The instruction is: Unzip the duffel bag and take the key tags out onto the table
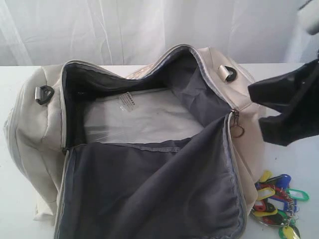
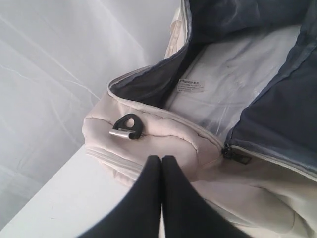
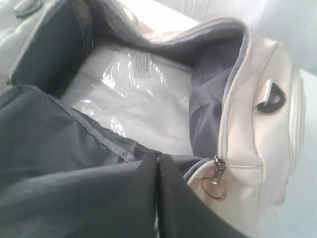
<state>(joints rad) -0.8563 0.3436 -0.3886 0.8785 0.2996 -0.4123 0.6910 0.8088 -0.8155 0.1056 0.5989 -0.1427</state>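
The cream duffel bag (image 1: 35, 134) lies unzipped on the white table (image 1: 304, 164), its dark grey lining flap folded toward the front. Beside the bag's front right corner, the key tags (image 1: 276, 201) lie on the table in a colourful bunch on metal rings. My right gripper (image 1: 256, 107) hovers above the bag's right end, over the zipper pull ring (image 3: 213, 188). In the right wrist view its fingers (image 3: 158, 157) meet with nothing between them. My left gripper (image 2: 161, 159) is closed on something thin at the bag's left end, just short of a black D-ring (image 2: 128, 126).
A white plastic-wrapped panel (image 1: 144, 119) covers the floor of the bag. A second black D-ring (image 1: 228, 72) sits on the bag's right end. White curtain hangs behind the table. Bare tabletop shows to the right of the bag, above the tags.
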